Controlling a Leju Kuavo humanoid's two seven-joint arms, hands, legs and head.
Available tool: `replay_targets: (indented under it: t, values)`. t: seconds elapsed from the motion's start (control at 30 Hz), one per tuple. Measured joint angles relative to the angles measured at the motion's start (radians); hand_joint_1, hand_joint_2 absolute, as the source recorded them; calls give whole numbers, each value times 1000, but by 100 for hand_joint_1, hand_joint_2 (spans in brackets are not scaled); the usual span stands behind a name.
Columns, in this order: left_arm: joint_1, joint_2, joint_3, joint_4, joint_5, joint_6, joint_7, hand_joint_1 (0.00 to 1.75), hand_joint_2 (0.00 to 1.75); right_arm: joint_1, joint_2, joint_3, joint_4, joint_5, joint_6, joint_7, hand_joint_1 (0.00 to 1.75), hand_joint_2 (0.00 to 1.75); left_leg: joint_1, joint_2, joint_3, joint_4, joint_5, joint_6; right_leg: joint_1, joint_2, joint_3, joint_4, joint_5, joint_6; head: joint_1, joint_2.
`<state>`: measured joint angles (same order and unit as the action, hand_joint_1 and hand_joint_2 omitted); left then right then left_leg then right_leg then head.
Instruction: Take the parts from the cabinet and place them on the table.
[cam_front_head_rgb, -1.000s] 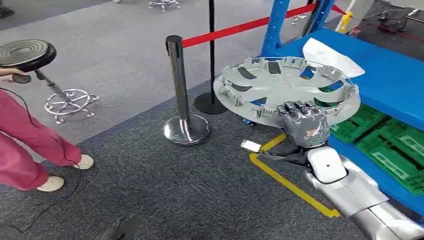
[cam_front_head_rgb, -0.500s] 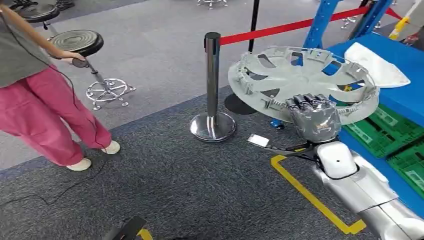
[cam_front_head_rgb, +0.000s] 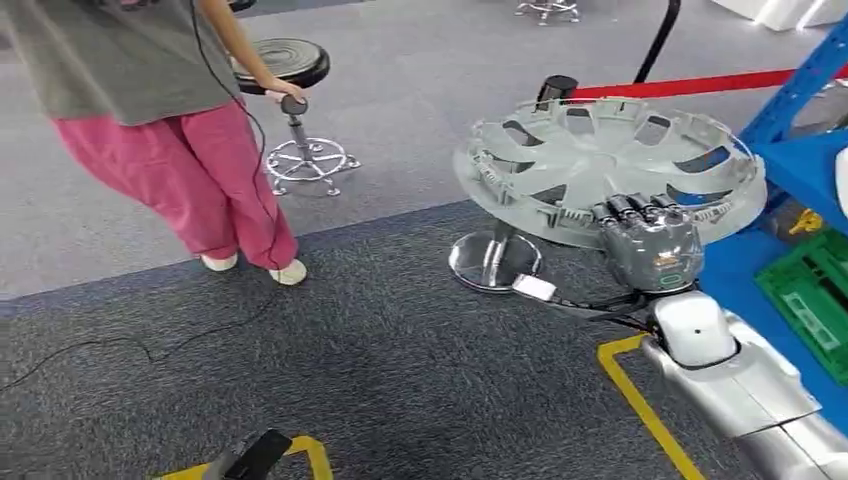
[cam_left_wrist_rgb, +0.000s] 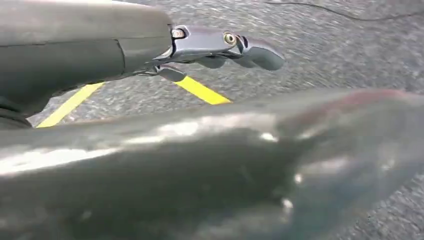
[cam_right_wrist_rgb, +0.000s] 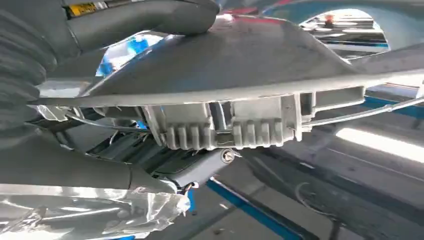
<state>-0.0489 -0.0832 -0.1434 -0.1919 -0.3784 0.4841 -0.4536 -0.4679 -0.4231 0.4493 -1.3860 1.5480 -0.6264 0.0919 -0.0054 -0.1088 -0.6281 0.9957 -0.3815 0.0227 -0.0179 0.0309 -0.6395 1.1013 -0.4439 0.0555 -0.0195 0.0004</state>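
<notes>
One grey plastic hubcap (cam_front_head_rgb: 610, 170) is riding flat in the robot's right hand (cam_front_head_rgb: 652, 248), whose fingers (cam_front_head_rgb: 632, 209) are curling over the rim's near edge while the thumb is pressing from underneath in the right wrist view (cam_right_wrist_rgb: 140, 20). The left hand (cam_left_wrist_rgb: 220, 47) is hanging over the carpet, fingers loosely bent and holding nothing. One stanchion post (cam_front_head_rgb: 497, 255) is standing just behind and under the hubcap, one blue shelving unit (cam_front_head_rgb: 800, 170) beside it, and one person (cam_front_head_rgb: 170, 110) is standing by one stool (cam_front_head_rgb: 292, 65) well apart from it.
</notes>
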Motion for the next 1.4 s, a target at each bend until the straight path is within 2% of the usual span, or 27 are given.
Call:
replay_targets:
  t: [0.03,0.07,0.17,0.2,0.23,0.27,0.33,0.37,0.4,0.47,0.5,0.53,0.57,0.7,0.77,0.8,0.87,0.9,0.93,1.0,1.03,1.07,1.2,1.27,1.3,1.37,1.4]
  values:
    - [0,0,0,0,-2,0,1,0,0,1,-10,-8,-14,-6,5,-4,175,175,0,-12,-3,3,-2,-6,-7,47,27,-48,-7,3,0,0]
    - [-2,0,0,0,-5,-1,4,0,0,2,-20,-17,-30,-11,9,-7,175,175,-1,-24,-11,13,-2,-12,-9,54,43,-67,-11,1,-1,0]
    - [5,0,0,0,-11,-5,17,0,0,14,-44,-41,-82,-24,25,-15,175,175,8,-54,-20,3,9,-30,2,24,38,-59,-8,-14,-2,0]
    - [6,3,0,0,-16,-6,17,0,0,20,-50,-50,-99,-27,28,-18,175,175,8,-44,-24,6,4,-34,-5,10,43,-67,-4,-22,0,0]
    - [6,0,0,0,-18,-6,17,0,0,29,-58,-58,-111,-29,29,-19,175,175,-3,25,-30,27,-13,-41,-2,0,46,-70,-4,-29,-6,0]
    - [2,0,0,0,-20,-6,17,0,0,41,-69,-68,-128,-31,30,-20,175,175,-3,70,-59,85,-50,-47,0,-15,47,-70,-5,-34,-15,0]
    - [-4,-1,-1,0,-27,-10,17,0,0,65,-90,-88,-153,-33,29,-21,175,175,4,97,-146,262,-129,-52,4,-46,48,-70,-8,-40,-14,0]
    - [-4,-3,-2,0,-29,-13,18,0,0,76,-97,-97,-163,-33,29,-21,175,175,7,97,-178,325,-146,-54,4,-61,49,-70,-10,-41,-13,0]
    - [-2,-4,-3,0,-29,-14,19,0,0,87,-103,-104,-174,-34,29,-21,175,175,8,97,-183,334,-138,-55,5,-74,50,-70,-11,-40,-14,0]
    - [-2,-5,-3,0,-29,-16,20,0,0,104,-116,-115,-192,-38,29,-21,175,175,9,102,-124,221,-66,-52,5,-99,56,-70,-16,-36,-14,0]
    - [-3,-6,-3,0,-29,-15,20,0,0,108,-121,-120,-199,-38,29,-21,175,175,6,125,-70,125,-23,-48,5,-110,61,-70,-19,-33,-13,0]
    - [-4,-6,-3,0,-29,-15,20,0,0,111,-125,-124,-205,-38,29,-21,175,175,0,184,-26,49,1,-42,7,-117,65,-70,-22,-29,-14,0]
    - [-8,-6,-3,0,-29,-15,20,0,0,114,-131,-127,-210,-39,29,-21,175,175,-14,207,-9,9,-9,-40,16,-126,63,-63,-30,-20,-15,0]
    - [-7,-6,-3,0,-29,-15,21,0,0,124,-140,-131,-220,-38,28,-21,175,175,-14,151,-14,4,-4,-12,12,-177,81,-75,-37,0,-10,0]
    - [-9,-7,-3,0,-34,-13,21,0,0,142,-147,-139,-233,-37,28,-14,175,175,-5,124,-6,-2,-1,2,5,-79,49,-5,-81,1,-5,0]
    - [-11,-9,-3,0,-38,-13,21,0,0,155,-153,-148,-239,-36,28,-12,175,175,-3,107,-7,-1,-2,5,5,-48,9,74,-116,1,3,0]
    - [-12,-16,-3,0,-39,-13,21,0,0,182,-161,-168,-254,-32,27,-10,175,175,-4,74,-5,-1,-2,6,6,-29,-81,234,-173,5,4,0]
    - [-10,-18,-3,0,-39,-13,21,0,0,202,-163,-181,-266,-28,26,-11,175,175,-3,57,-4,-1,-2,6,7,-29,-100,255,-166,4,5,0]
    - [-8,-19,-3,0,-39,-13,19,0,0,224,-164,-193,-280,-20,26,-11,175,175,-2,40,-1,0,-3,6,5,-29,-93,226,-135,5,4,0]
    - [-5,-22,-3,0,-38,-13,14,0,0,277,-164,-223,-309,-3,21,-5,175,175,4,6,4,2,-6,0,-2,-18,-20,57,-36,9,5,0]
    - [-3,-23,-3,0,-38,-13,13,0,0,312,-165,-240,-324,4,16,-5,175,175,7,-11,6,6,-10,-7,-13,14,24,-36,1,17,5,0]
    - [-1,-22,-3,0,-38,-10,13,0,0,349,-165,-263,-340,10,3,-9,175,175,3,-25,0,12,-12,-15,-15,50,39,-59,-23,22,5,0]
    - [37,-18,-3,4,-38,3,22,0,0,515,-136,-385,-428,12,-41,-96,175,175,9,-63,-10,12,-6,-28,-5,7,50,-56,-19,-5,3,0]
    - [48,-13,-3,5,-40,7,28,0,0,596,-97,-455,-488,12,-45,-146,175,175,-3,51,-30,60,-48,-36,-5,-16,53,-59,-20,-22,-7,0]
    - [47,-11,-3,5,-43,7,35,0,0,642,-75,-490,-521,12,-48,-165,175,175,-3,80,-64,131,-89,-40,-1,-32,53,-59,-22,-26,-5,0]
    - [46,-8,-3,5,-48,8,45,0,0,710,-27,-549,-567,12,-52,-189,175,175,0,96,-140,292,-159,-42,2,-64,53,-59,-27,-33,-6,0]
    - [49,-7,-3,5,-50,8,51,0,0,734,-4,-573,-585,12,-52,-201,175,175,0,96,-159,333,-166,-41,3,-78,54,-59,-28,-34,-7,0]
